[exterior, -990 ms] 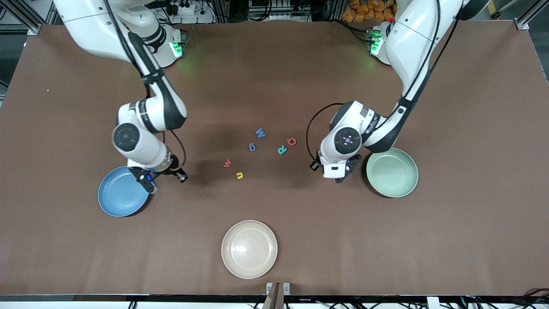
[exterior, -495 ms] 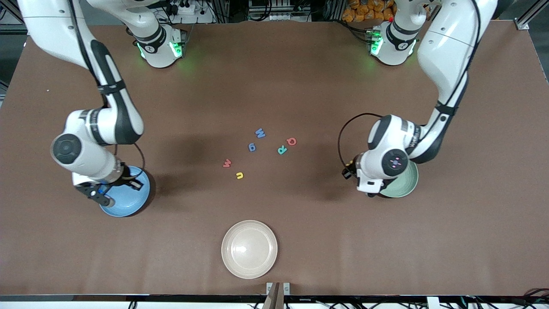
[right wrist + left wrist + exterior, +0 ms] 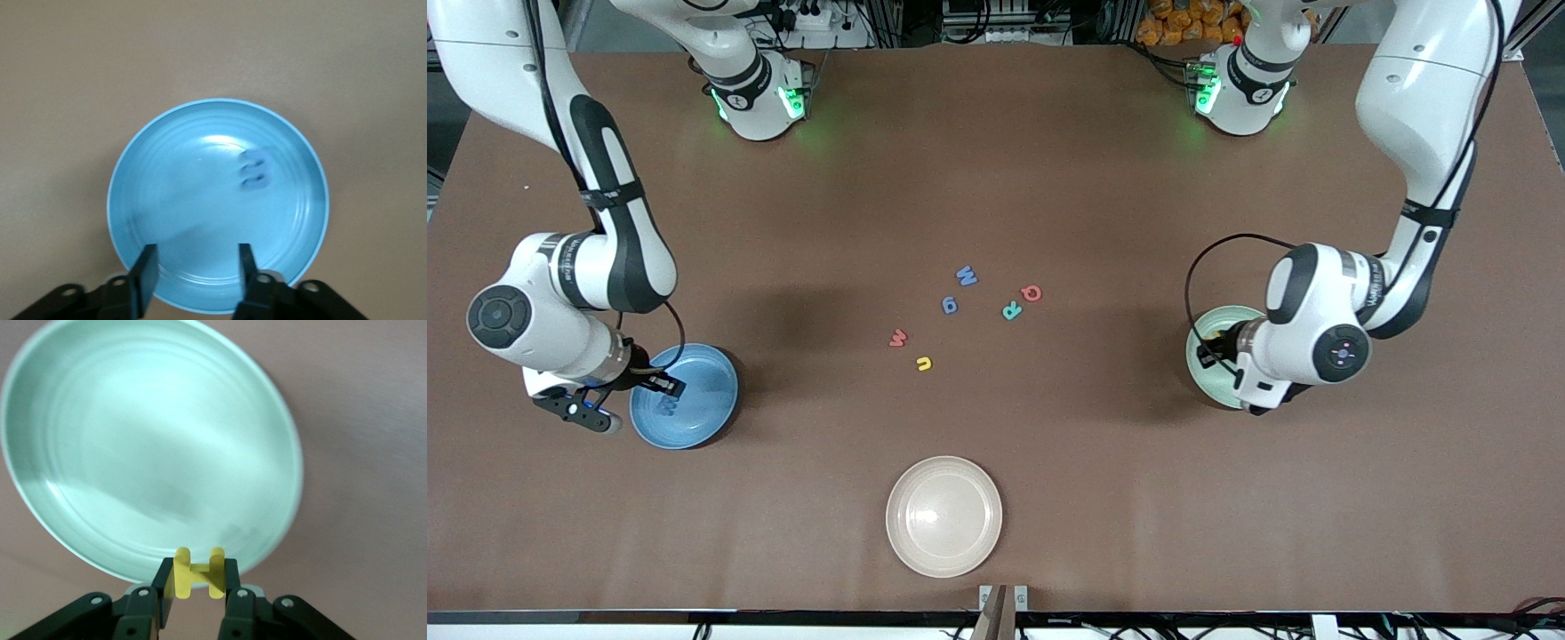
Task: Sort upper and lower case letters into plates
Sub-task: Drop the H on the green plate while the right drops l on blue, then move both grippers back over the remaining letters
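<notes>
My left gripper (image 3: 198, 577) is shut on a yellow letter H (image 3: 198, 572) and holds it over the rim of the mint green plate (image 3: 147, 447), which is bare inside. In the front view the left wrist covers part of that plate (image 3: 1202, 348). My right gripper (image 3: 193, 257) is open and empty, over the sky blue plate (image 3: 180, 200), just inside its rim. A blue letter (image 3: 254, 169) lies in the blue plate (image 3: 703, 373).
Several letters lie at the table's middle: a blue W (image 3: 966, 276), a small blue letter (image 3: 950, 305), a red Q (image 3: 1032, 292), a teal R (image 3: 1011, 310), a red w (image 3: 897, 338) and a yellow u (image 3: 924, 363). A cream plate (image 3: 943, 516) sits near the front edge.
Both arms swung outward from the middle. The right gripper moved over the blue plate, and a blue letter now lies in it. The left gripper moved over the mint plate.
</notes>
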You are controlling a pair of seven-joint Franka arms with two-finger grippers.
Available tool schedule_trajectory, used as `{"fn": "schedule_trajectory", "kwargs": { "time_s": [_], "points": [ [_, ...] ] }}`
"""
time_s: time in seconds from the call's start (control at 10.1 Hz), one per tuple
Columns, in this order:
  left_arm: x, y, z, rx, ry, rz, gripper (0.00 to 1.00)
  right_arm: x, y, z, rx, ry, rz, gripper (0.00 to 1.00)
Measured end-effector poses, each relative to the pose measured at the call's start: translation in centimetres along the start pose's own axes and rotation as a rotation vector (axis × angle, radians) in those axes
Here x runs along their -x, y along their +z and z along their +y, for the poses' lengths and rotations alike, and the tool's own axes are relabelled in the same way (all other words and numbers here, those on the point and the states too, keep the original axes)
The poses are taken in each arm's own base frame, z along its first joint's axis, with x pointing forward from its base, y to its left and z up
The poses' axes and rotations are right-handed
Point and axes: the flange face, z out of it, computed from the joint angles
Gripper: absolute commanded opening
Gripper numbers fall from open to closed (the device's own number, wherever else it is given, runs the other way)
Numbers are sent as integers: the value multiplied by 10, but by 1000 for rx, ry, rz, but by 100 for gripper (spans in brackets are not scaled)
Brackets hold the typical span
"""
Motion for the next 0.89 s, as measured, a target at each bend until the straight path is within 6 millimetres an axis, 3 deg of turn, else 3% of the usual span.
{"fn": "schedule_trajectory", "kwargs": {
  "time_s": [0.1, 0.3, 0.4, 0.69, 0.89],
  "points": [
    [-3, 4, -6, -2, 2, -8, 95, 3, 0, -8, 0, -10, -7, 100],
    [3, 5, 0, -3, 17, -10, 99, 16, 0, -35, 5, -7, -27, 100],
    [6, 6, 5, -3, 25, -10, 99, 27, -1, -58, 5, -15, -27, 100],
    [26, 9, 32, 47, 2, -36, 98, 81, -10, -158, -55, -36, -45, 100],
    [58, 18, 75, 60, -77, -19, 99, 122, -20, -221, -103, -88, -59, 100]
  ]
}}
